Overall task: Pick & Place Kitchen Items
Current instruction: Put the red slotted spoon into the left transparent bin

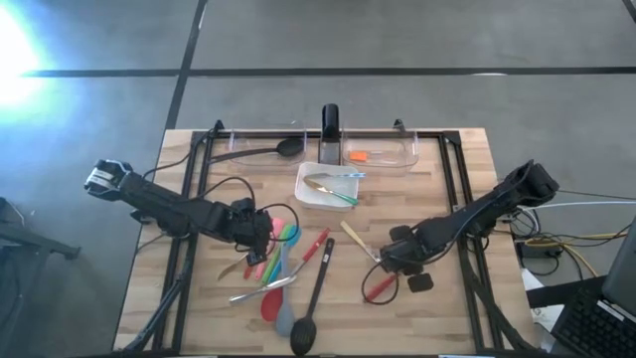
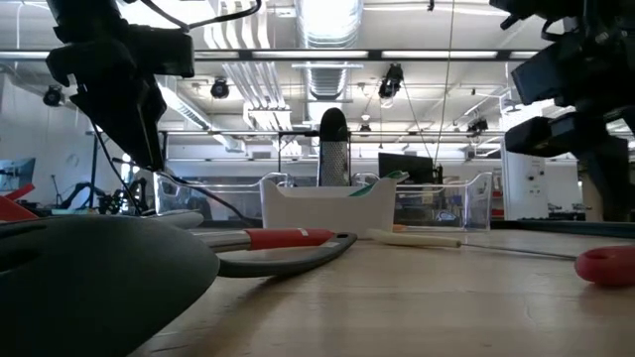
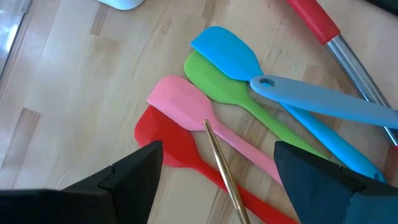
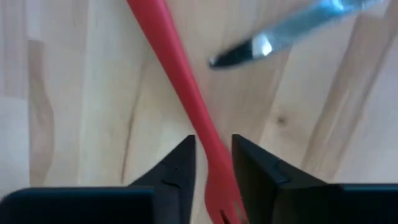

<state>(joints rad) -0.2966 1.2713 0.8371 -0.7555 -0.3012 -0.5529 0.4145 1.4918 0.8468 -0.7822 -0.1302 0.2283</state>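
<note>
Several kitchen items lie on the wooden table. Under my left gripper (image 1: 260,231), which hangs open above them, is a fan of silicone spatulas: pink (image 3: 180,102), red (image 3: 158,134), green (image 3: 214,81) and blue (image 3: 227,53), with a thin brass-coloured handle (image 3: 221,162) lying across them. My right gripper (image 1: 386,261) points down over a red fork (image 4: 180,81) on the table. Its fingers stand a little apart on either side of the fork's tine end (image 4: 214,186), with a slit showing at each side. A metal knife blade (image 4: 273,37) lies just beyond.
A white square dish (image 1: 310,191) holding cutlery sits at the middle back. Behind it are two clear bins (image 1: 260,149) (image 1: 393,154). A black spoon (image 1: 310,308), a grey spoon (image 1: 285,320) and a red-handled utensil (image 1: 316,247) lie between the arms. Black frame rails run along both table sides.
</note>
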